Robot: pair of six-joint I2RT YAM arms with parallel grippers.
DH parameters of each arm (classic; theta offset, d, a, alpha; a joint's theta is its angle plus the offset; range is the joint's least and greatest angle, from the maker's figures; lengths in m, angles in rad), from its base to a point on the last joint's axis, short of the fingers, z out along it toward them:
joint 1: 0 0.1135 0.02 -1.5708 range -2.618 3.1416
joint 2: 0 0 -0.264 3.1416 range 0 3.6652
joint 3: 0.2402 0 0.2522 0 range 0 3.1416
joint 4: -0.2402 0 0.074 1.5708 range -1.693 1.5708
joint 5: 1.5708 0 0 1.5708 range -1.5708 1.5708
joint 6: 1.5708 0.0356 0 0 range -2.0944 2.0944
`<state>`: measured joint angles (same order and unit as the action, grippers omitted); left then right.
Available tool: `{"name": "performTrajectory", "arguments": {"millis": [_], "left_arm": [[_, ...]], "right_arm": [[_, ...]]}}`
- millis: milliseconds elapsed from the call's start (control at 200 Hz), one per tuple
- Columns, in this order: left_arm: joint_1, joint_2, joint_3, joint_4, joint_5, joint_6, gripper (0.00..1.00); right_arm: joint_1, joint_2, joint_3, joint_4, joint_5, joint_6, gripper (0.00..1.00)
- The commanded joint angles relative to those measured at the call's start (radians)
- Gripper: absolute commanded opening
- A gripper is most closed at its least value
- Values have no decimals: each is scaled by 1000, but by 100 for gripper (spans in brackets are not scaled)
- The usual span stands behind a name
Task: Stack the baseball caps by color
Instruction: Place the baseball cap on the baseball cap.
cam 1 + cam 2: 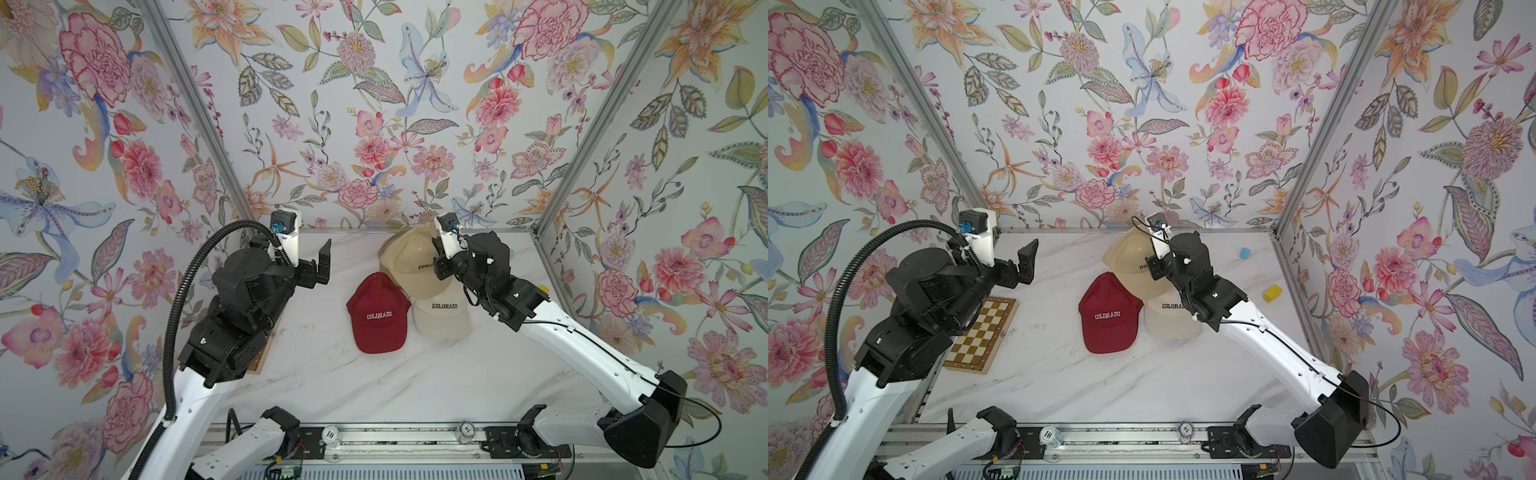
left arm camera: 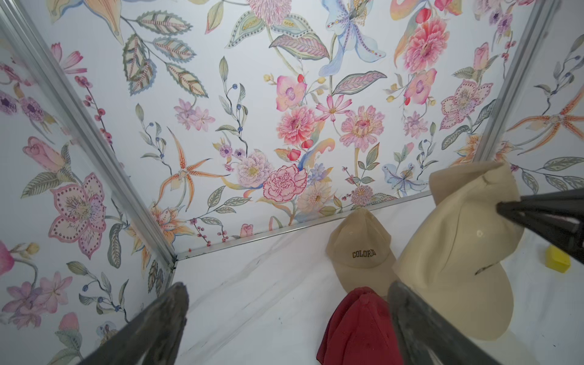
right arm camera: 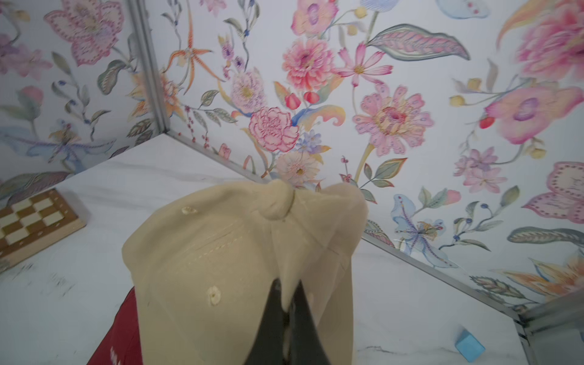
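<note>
The right gripper (image 3: 287,294) has a tan cap (image 3: 221,252) lifted, with its fingers (image 3: 271,319) pinched together on a fold of the crown cloth. The cap hangs from them over the far middle of the worktop (image 1: 332,386). Below it, close to the far edge, lies the second tan cap (image 2: 360,249), flat on the marble with its lettering showing. That looks like the pairing in hand: tan onto tan. The left gripper (image 1: 322,266) hovers toward the left side, its fingers (image 2: 151,331) spread wide with nothing between them, clear of every cap. Nearer the middle sits the dark red cap (image 1: 376,318), brim toward the near edge. The cream cap (image 1: 442,322) touches it on the right and is partly hidden from above by the tan one. Only one red top and one cream top show. I cannot tell whether more caps are nested beneath them, though no loose cap lies anywhere else. The checkered board (image 1: 984,332) by the left edge plays no part, nor do the yellow block (image 1: 1272,294) and blue block (image 1: 1245,253) near the right edge. My read is that the task is nearly done: this tan cap is yet to be lowered onto its twin and let go.
</note>
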<state>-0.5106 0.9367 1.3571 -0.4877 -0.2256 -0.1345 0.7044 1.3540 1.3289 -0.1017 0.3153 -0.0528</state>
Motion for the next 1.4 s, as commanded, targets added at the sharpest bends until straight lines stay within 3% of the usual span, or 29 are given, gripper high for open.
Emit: {"name": "performTrajectory", "arguments": {"millis": [0, 195, 555, 876, 1396], "left_arm": [[-2, 21, -91, 79, -59, -67, 100], [-2, 12, -213, 157, 2, -122, 100], [-2, 19, -352, 257, 93, -169, 100], [-2, 50, -359, 262, 121, -137, 100], [-1, 146, -306, 276, 171, -97, 100]], "right_arm": [[-7, 76, 87, 24, 239, 211, 0], [-15, 263, 230, 13, 378, 374, 0], [-33, 615, 526, -99, 410, 605, 0], [-33, 849, 724, -166, 349, 613, 0], [-49, 942, 699, -175, 264, 589, 0]]}}
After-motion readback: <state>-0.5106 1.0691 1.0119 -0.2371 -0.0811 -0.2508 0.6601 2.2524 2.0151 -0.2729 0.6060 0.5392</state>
